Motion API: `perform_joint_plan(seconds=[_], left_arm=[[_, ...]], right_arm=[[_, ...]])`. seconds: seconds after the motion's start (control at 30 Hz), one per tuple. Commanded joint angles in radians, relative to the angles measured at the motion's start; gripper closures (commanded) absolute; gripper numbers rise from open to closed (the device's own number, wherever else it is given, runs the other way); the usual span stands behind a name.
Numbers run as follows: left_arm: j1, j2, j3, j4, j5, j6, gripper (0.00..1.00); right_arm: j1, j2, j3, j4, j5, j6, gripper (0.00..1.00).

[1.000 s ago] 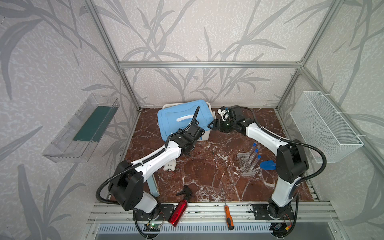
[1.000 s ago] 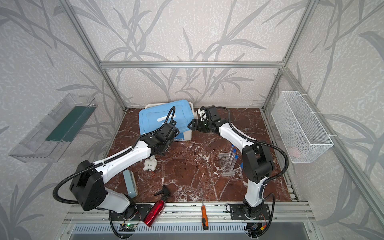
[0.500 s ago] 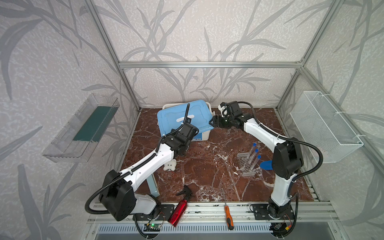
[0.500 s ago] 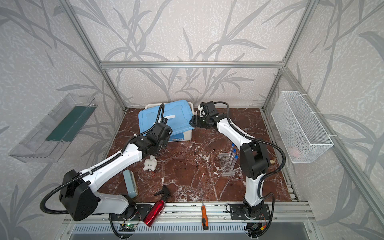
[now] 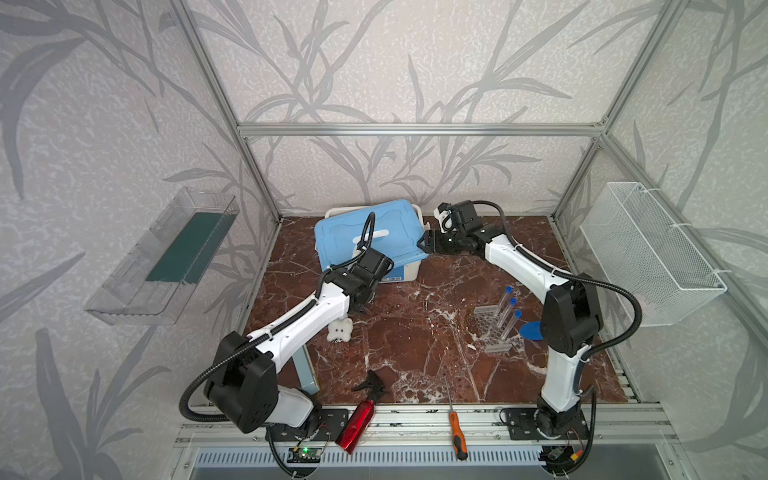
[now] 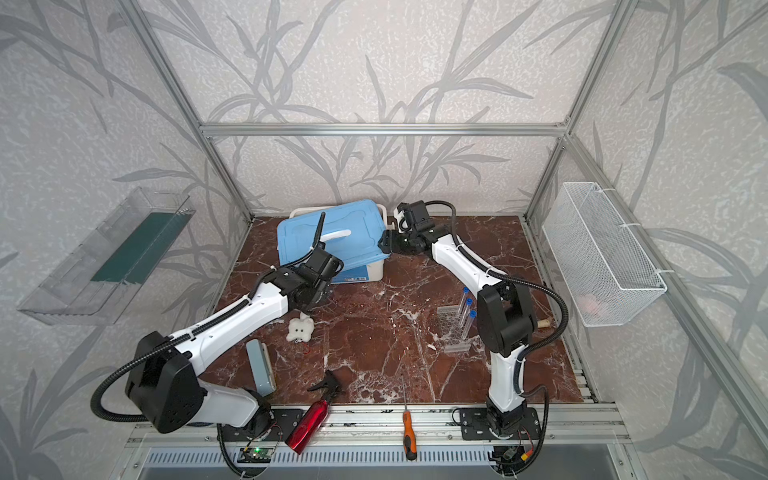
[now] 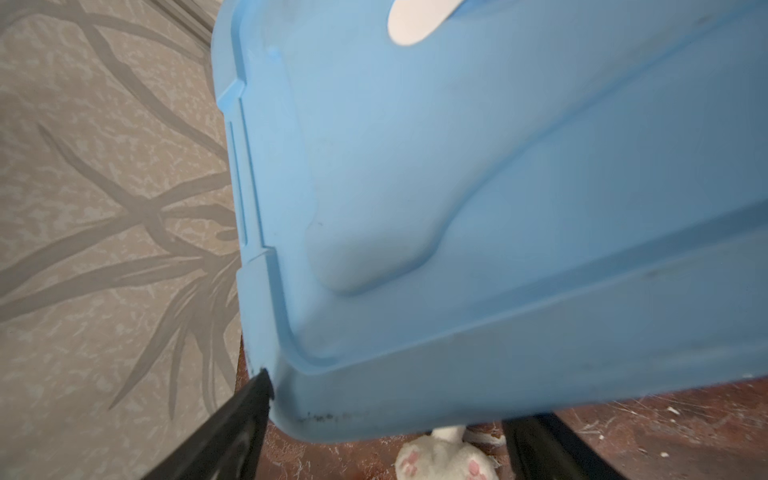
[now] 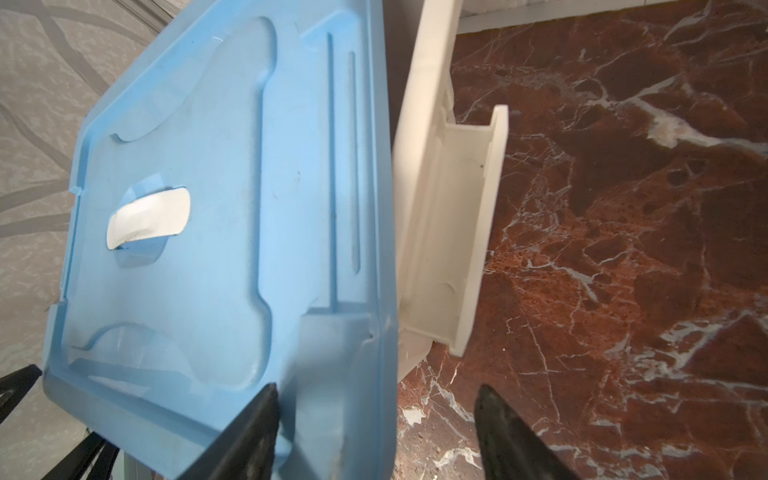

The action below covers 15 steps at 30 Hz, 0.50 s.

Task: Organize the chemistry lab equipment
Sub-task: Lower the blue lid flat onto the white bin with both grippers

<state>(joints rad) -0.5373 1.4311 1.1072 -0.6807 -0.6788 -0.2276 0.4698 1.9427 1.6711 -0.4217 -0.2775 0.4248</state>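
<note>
Three long clear blue-capped tubes [image 5: 507, 313] stand slanted in your clear perforated rack [image 5: 490, 332] on the right of the red marble bench [image 5: 415, 324], well apart from both arms' working ends. Your right gripper [image 8: 376, 388] has its jaws spread wide astride a corner of the tilted light-blue plastic lid [image 5: 399, 232] on the white storage box [image 5: 405, 270] (clamping nothing). Your left gripper [image 7: 386, 407] sits at the lid's near left corner, jaws likewise wide apart and empty.
</note>
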Motion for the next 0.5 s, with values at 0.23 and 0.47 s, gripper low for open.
perform_joint_plan(seconds=[0.23, 0.47], left_arm=[[0.094, 0.049, 0.119, 0.041, -0.021, 0.012, 0.14], [0.172, 0.074, 0.151, 0.072, 0.054, 0.041, 0.15]], right_arm=[[0.027, 0.01, -0.023, -0.084, 0.058, -0.038, 0.29], [0.029, 0.057, 0.037, -0.099, 0.066, -0.043, 0.29]])
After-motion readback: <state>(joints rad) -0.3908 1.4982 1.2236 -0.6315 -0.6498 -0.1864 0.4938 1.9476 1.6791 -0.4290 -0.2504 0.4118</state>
